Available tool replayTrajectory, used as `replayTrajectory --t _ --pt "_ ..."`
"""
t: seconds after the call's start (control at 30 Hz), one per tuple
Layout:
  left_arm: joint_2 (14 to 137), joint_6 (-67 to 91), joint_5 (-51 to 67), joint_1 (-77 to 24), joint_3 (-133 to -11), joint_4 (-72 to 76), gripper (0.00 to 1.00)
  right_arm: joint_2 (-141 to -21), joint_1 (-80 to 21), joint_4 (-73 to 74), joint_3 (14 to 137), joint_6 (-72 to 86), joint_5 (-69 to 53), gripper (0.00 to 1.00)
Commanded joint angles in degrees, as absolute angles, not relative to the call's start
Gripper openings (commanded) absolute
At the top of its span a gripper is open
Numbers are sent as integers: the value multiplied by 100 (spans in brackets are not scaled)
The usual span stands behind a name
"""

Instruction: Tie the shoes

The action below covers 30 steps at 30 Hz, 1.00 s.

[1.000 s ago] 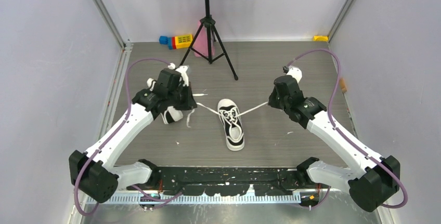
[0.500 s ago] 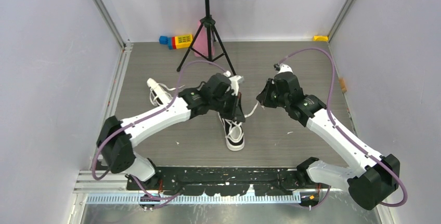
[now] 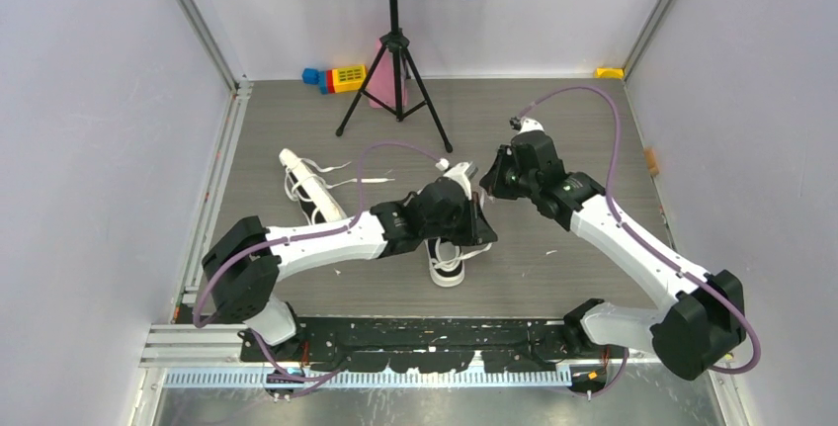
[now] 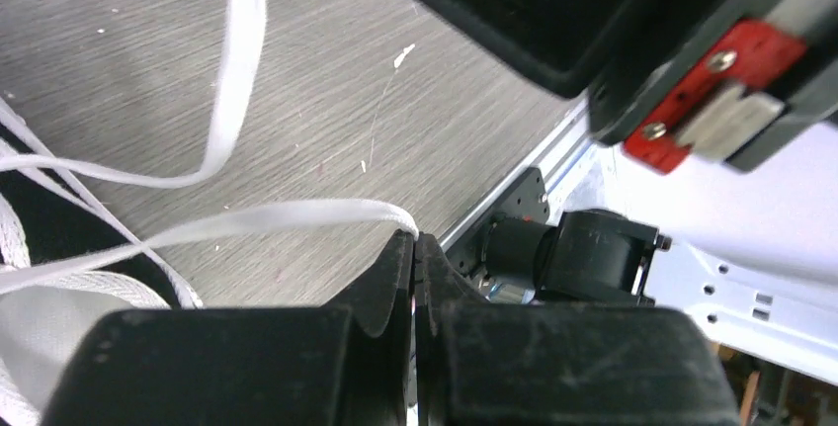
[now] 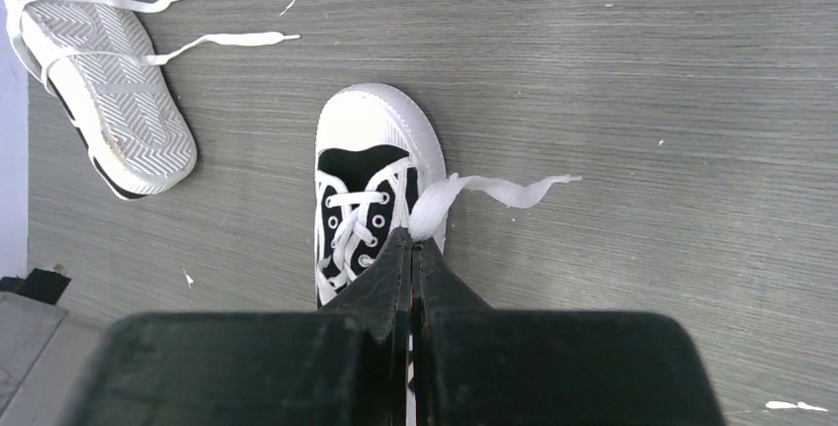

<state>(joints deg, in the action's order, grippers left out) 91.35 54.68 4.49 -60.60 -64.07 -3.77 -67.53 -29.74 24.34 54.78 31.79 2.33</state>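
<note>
Swung rightward across the upright sneaker (image 5: 380,120), the left gripper (image 4: 415,248) is pinching one white lace (image 4: 296,216); the right gripper (image 5: 410,243) is clamping the other lace (image 5: 484,189).

Left, tipped shoe (image 3: 308,189); right, apparently nearer, upright shoe (image 3: 446,266)

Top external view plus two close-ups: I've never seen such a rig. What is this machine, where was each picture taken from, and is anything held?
Two robot arms are bolted at the near edge of a table. The wide picture looks down from above and behind them; each close-up comes from a camera on one wrist. On the table lie an upright sneaker and a tipped sneaker, sole showing. Each arm ends in a two-finger tool. The left tool is shut on a white lace; the right tool is shut on a second lace, running from the upright sneaker. A tripod stand and toy blocks sit behind.
</note>
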Motion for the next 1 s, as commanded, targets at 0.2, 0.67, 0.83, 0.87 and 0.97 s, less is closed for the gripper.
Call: replayTrajectory --t 0.2,0.67,0.83,0.87,0.97 --pt "8713 6858 57 -6291 -5641 2209 0 -7302 -2841 1749 6034 3065 -828 0" --pt "8764 7475 464 -6309 -5225 2547 0 -7616 -2495 1283 5972 3025 -1673 0" --pt "9082 6884 208 -6295 -5637 1971 0 -7480 -2417 1392 5923 2962 -1677 0" --pt "9059 6686 72 -6252 -5688 1701 0 -7454 -2409 1397 5897 2981 -1652 0" --pt "8934 5805 -634 -6133 -5928 843 0 -7437 -2408 1449 5819 3011 -1539 0"
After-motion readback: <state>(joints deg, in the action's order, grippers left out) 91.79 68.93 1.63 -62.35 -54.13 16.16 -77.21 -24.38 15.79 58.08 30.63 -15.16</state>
